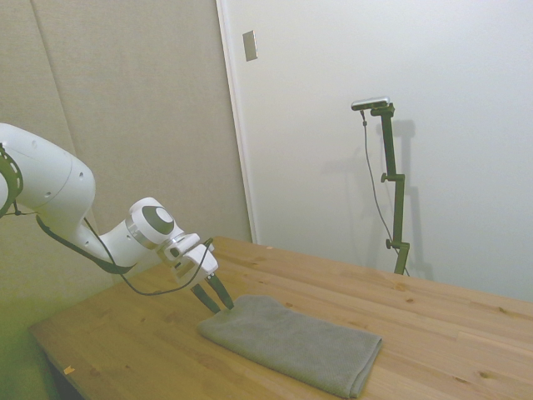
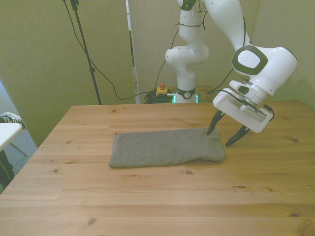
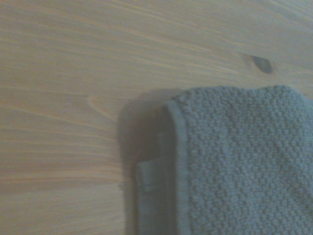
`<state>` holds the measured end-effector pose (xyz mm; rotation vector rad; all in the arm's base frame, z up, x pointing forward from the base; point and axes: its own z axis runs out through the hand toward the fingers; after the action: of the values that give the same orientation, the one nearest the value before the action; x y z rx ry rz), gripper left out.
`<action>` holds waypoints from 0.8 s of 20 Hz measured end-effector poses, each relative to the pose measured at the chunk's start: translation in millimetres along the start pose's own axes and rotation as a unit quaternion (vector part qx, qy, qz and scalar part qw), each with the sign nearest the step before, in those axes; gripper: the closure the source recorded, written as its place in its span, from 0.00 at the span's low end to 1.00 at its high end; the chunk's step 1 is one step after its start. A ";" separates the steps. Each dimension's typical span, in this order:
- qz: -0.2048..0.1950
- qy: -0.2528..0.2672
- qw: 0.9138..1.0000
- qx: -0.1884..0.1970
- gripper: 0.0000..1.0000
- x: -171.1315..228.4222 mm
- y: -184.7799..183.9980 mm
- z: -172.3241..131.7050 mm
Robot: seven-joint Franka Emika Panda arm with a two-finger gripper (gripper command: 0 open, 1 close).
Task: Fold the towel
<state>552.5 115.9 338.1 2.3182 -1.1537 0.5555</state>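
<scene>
One tool point(image 1: 217, 302) shows in the side view, tips down at the far end of the towel point(image 1: 291, 342), which lies flat on the counter point(image 1: 433, 317). From the front, its fingers stand spread apart and hold nothing, straddling the towel's short edge on the front view's right, probably lined up to pinch that edge for a fold. Up close, the wrist view shows doubled layers at a corner, hem exposed.

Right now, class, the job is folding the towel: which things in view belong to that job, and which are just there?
Belonging to the job:
towel, lying flat on the table
gripper, open at the towel's end

Just there:
red button on a yellow base, behind the table
cables by the robot's base
</scene>
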 end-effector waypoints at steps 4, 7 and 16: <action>0.004 -0.001 1.000 -0.008 1.00 11.5 2.6 9.3; 0.009 -0.002 1.000 -0.014 1.00 19.7 6.6 16.4; 0.010 -0.007 1.000 -0.028 1.00 26.5 12.4 33.0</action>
<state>561.9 73.6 329.5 2.2688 -1.1845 0.5082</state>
